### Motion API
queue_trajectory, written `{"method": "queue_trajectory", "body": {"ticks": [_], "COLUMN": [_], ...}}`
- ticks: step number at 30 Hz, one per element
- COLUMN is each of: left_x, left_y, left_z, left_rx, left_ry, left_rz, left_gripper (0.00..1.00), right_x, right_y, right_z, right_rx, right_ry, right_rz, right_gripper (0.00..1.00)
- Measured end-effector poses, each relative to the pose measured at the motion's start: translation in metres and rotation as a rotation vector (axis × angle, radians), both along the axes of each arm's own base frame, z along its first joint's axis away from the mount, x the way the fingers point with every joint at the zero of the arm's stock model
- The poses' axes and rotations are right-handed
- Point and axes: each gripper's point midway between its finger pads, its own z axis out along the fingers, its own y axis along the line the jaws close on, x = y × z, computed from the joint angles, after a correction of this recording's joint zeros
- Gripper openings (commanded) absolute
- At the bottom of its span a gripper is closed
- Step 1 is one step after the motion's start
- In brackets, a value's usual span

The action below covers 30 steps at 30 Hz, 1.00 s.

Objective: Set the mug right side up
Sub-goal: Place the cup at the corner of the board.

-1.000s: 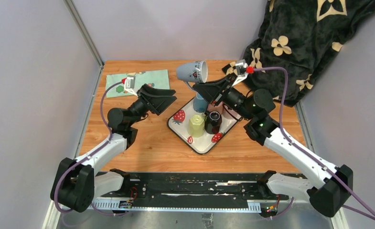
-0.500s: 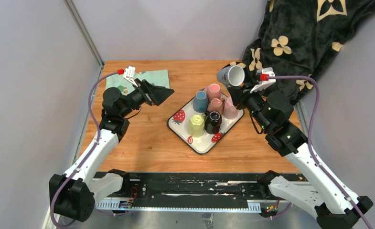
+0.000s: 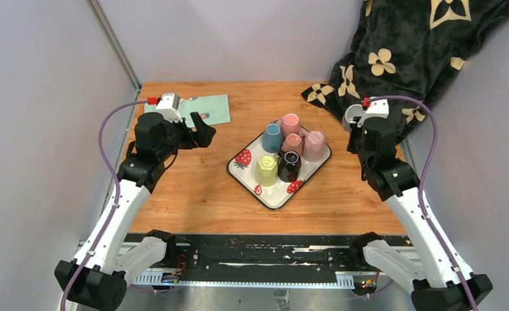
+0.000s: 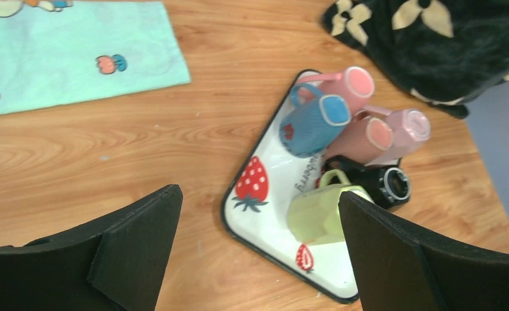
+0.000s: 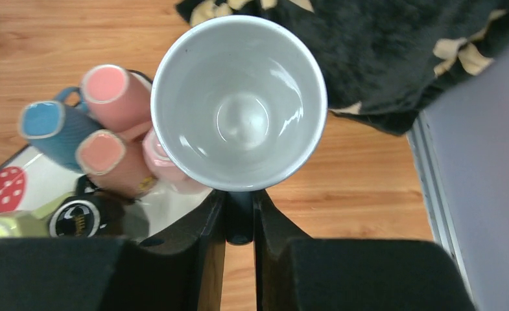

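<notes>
Right end effector (image 5: 240,210) carried the mug (image 5: 238,103) rightward, turning its mouth up.

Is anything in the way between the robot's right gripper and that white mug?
Nothing visible. The right gripper is shut on the white mug, which has its mouth towards the wrist camera. The mug is beside the tray and the black blanket.

A wooden table (image 3: 200,201) stood boxed in by pale grey walls (image 3: 238,39), with a dark flower-patterned blanket (image 3: 420,52) heaped at two o'clock.
</notes>
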Motion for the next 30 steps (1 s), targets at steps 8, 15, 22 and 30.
{"method": "queue_trajectory", "body": {"ticks": [8,15,22,30], "left_x": [-0.008,-0.021,-0.026,-0.028], "left_y": [0.021,0.03,0.033,0.036], "left_z": [-0.022,-0.064,-0.072,-0.065], "left_rx": [0.109,0.221,0.283,0.297], "left_ry": [0.021,0.076,0.078,0.048], "left_rz": [0.063,0.075,0.076,0.084], "left_gripper": [1.0,1.0,1.0,1.0], "right_x": [0.018,0.028,0.042,0.062], "right_y": [-0.035,-0.054,-0.066,-0.076], "right_z": [-0.061,-0.102,-0.127,-0.147], "right_rx": [0.027,0.072,0.111,0.134], "right_ry": [0.232,0.375,0.436,0.448], "right_rz": [-0.108,-0.17,-0.204,-0.242], "right_gripper": [0.0,0.0,0.0,0.0]}}
